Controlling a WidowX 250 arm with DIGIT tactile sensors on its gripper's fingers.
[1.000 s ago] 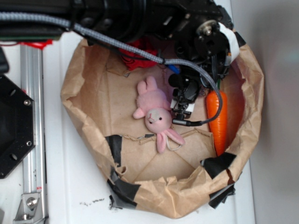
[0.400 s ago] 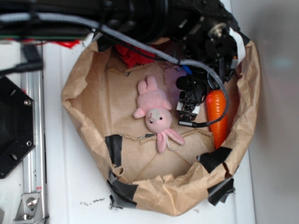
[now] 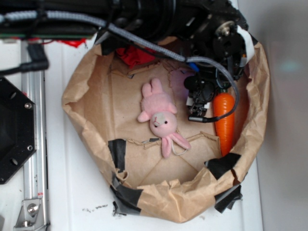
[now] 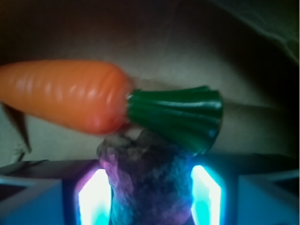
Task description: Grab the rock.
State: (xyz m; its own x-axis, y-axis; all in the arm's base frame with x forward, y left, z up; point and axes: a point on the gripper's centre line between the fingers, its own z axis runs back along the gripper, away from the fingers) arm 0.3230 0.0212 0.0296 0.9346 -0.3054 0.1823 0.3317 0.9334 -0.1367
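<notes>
The gripper [image 4: 149, 197] pinched the rock [image 4: 149, 180] between its fingers, apparently touching the carrot [image 4: 70, 96] just beside its green top [image 4: 180, 115].

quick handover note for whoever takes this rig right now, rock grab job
Gripper: down in the paper bag, fingers on either side of the rock; whether they are clamped on it yet is unclear.
Rock: between the fingers, right against the carrot's green top. The arm hides it in the exterior view.
Pink bunny: lies apart, mid-bag.
Done: approach and lining up.
Left: confirm the grip, lift the rock clear without dragging the carrot.
</notes>
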